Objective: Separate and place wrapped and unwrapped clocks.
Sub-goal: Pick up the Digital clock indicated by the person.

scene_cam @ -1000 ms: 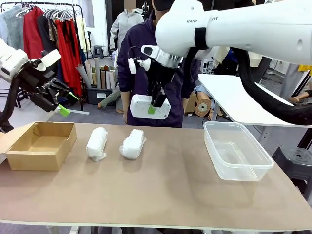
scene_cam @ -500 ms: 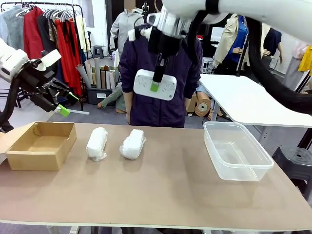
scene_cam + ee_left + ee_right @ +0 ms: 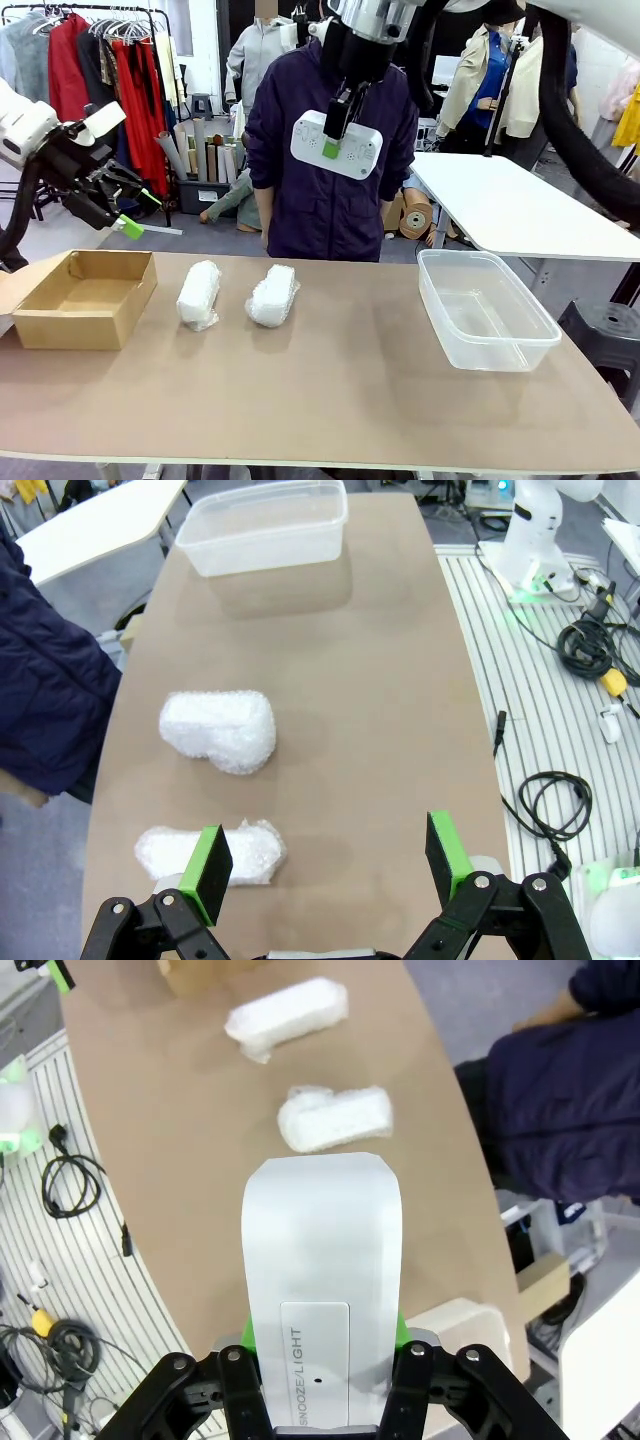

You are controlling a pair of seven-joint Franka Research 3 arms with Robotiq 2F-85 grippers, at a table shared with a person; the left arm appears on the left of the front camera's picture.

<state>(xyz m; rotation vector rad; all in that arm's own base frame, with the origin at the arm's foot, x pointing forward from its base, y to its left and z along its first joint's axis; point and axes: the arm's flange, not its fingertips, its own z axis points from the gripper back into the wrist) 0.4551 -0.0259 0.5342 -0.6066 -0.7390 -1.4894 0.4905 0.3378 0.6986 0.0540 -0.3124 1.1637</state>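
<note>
Right gripper (image 3: 331,148) clamped on bare white block clock (image 3: 362,156), high above table (image 3: 350,400). Shell smooth, rigid, probably light and slippery; pinch across flat faces. Left wrapped clock (image 3: 198,293) and right wrapped clock (image 3: 273,294) lie on table between cardboard box (image 3: 85,300) and clear tub (image 3: 485,310): cushioned, crinkly, take mid-length. Left gripper (image 3: 328,855) spread wide, empty.

This was a robot lab set up in a storeroom-like space. A brown tabletop (image 3: 350,400) filled the middle of the front view. Behind it, at ten o'clock, hung a rack of red and grey clothes (image 3: 130,90), and at eleven o'clock rolls of material (image 3: 205,155) stood on the floor. A second white table (image 3: 500,210) stood at two o'clock. In the left wrist view, loose cables (image 3: 580,640) lay on ribbed flooring (image 3: 480,640).
</note>
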